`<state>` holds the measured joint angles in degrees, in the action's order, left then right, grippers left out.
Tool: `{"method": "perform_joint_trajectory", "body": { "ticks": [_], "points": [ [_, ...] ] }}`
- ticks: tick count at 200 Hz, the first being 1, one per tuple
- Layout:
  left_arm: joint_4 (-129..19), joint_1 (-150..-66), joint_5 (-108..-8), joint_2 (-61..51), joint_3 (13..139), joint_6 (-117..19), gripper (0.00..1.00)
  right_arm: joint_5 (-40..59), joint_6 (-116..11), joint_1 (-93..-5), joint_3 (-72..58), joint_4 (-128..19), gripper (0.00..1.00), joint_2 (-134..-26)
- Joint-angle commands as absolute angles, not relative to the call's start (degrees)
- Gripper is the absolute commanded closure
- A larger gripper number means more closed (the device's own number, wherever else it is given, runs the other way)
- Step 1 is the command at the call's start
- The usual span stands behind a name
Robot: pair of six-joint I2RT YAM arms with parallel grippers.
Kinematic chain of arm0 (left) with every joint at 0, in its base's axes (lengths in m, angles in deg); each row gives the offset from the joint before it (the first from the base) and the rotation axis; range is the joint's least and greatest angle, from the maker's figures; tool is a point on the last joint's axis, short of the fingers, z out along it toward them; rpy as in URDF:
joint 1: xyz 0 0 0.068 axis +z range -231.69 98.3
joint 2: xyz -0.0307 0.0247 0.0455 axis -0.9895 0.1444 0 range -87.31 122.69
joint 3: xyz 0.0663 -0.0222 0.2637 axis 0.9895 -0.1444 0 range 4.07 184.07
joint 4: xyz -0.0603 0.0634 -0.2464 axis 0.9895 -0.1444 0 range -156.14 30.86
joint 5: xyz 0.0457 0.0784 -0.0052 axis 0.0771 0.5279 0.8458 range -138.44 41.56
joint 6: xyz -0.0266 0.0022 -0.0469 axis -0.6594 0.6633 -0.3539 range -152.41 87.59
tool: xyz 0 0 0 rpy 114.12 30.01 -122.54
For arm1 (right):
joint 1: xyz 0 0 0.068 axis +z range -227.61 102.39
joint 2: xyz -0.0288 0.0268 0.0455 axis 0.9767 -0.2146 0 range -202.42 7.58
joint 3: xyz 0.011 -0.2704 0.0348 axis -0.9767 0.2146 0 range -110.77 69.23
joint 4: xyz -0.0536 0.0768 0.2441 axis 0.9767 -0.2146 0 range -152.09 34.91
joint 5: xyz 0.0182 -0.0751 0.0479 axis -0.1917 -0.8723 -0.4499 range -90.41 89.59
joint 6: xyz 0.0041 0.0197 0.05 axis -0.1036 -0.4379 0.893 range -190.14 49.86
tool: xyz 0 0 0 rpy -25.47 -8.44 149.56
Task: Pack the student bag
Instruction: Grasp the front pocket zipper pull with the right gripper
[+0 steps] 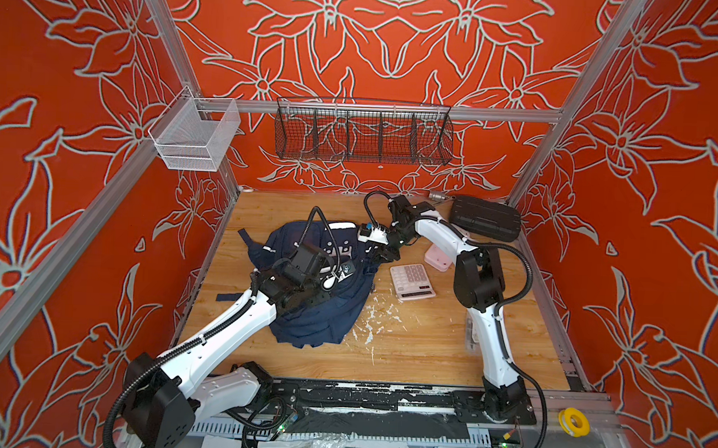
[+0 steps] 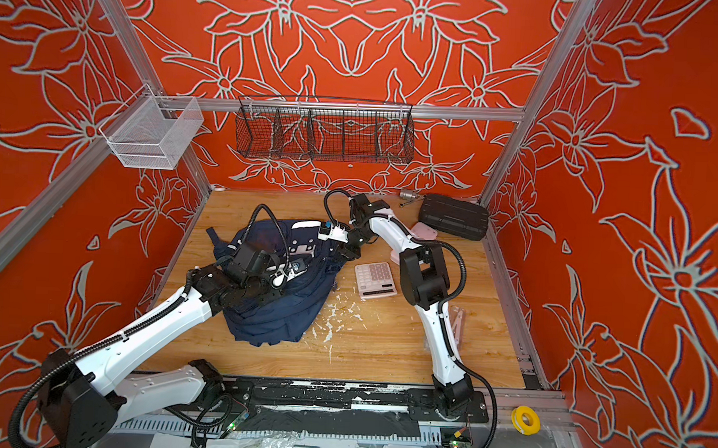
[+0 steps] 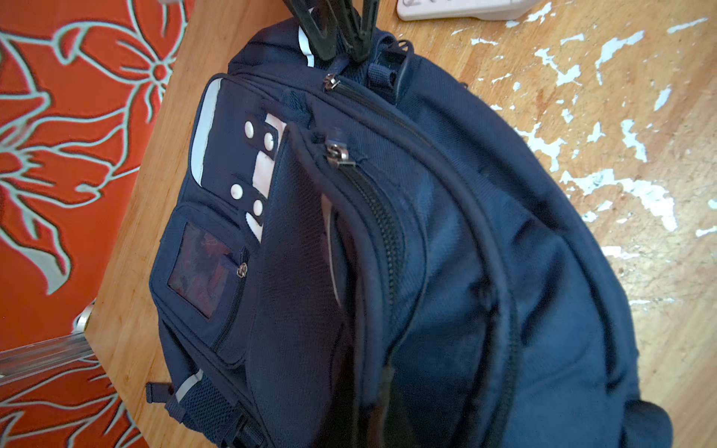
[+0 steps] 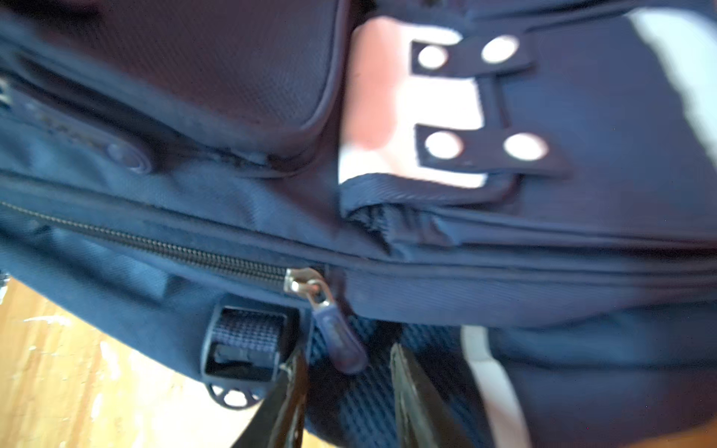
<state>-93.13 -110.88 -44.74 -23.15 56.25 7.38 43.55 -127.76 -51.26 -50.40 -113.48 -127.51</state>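
Note:
The student bag [image 1: 328, 315] [image 2: 278, 317], a navy backpack with a white patch and silver strips, lies on the left-centre of the wooden table. My left gripper [image 1: 331, 288] [image 2: 279, 284] rests on its middle. Bunched fabric [image 3: 446, 252] hides its jaws in the left wrist view, and it is shut on the bag. My right gripper [image 1: 383, 255] [image 4: 345, 351] is at the bag's far right end. It is open, with the fingers on either side of a zipper pull [image 4: 341, 341] and not touching it. Its dark fingers [image 3: 322, 38] also show in the left wrist view.
A pink calculator [image 1: 413, 281] lies just right of the bag, with a pink object [image 1: 439, 255] behind it. A black ribbed hard case [image 1: 485, 218] sits at the back right corner. Black [image 1: 363, 136] and white [image 1: 194, 134] wire baskets hang on the frame.

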Motion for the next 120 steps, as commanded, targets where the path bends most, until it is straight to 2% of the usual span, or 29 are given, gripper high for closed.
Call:
{"method": "perform_joint_trajectory", "body": {
  "ticks": [1, 33, 65, 120],
  "points": [
    [-88.4, -110.6, -46.9, -23.4, 57.1, 8.5, 1.00, 46.7, -128.5, -50.2, -54.2, -118.5, 0.62, -130.3],
    [-88.5, -110.7, -47.1, -23.2, 57.3, 8.1, 1.00, 46.8, -128.1, -49.6, -55.0, -117.9, 0.64, -130.9],
    [-88.5, -110.7, -46.6, -22.8, 57.4, 7.3, 1.00, 46.7, -126.2, -49.4, -55.3, -117.1, 0.79, -131.1],
    [-90.2, -110.6, -45.0, -22.1, 58.0, 6.0, 1.00, 45.1, -124.2, -49.4, -46.4, -109.7, 0.87, -125.1]
  ]
}}
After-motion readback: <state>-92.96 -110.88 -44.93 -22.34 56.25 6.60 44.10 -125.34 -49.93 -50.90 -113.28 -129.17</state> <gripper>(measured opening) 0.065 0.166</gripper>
